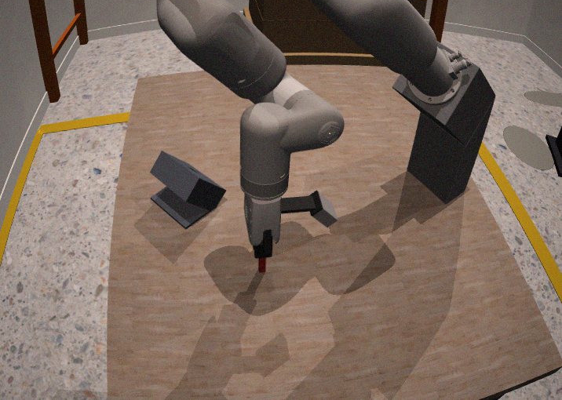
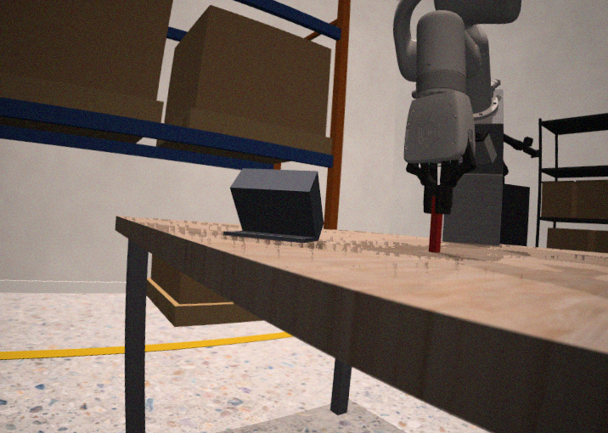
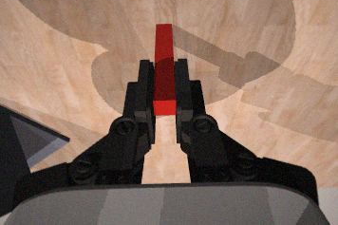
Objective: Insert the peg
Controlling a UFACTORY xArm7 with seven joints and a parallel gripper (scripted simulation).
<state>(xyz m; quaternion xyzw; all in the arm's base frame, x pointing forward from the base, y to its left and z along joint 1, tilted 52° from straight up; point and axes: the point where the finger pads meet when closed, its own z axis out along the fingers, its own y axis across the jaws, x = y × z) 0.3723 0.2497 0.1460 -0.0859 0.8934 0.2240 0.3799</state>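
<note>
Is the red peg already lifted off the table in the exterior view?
No, the red peg stands upright with its lower end on the wooden table, while the gripper fingers clamp its top.

Place: a warehouse or industrial work cell.
Storage: a pallet rack [image 2: 339,98] with orange posts and blue beams, loaded with big cardboard boxes [image 2: 250,74].
More shelving: a black shelf unit [image 2: 540,172] at 3 o'clock, boxes on it.
Floor: speckled terrazzo [image 1: 59,259] with yellow safety tape [image 1: 522,213] around the wooden tabletop [image 1: 181,114].
</note>
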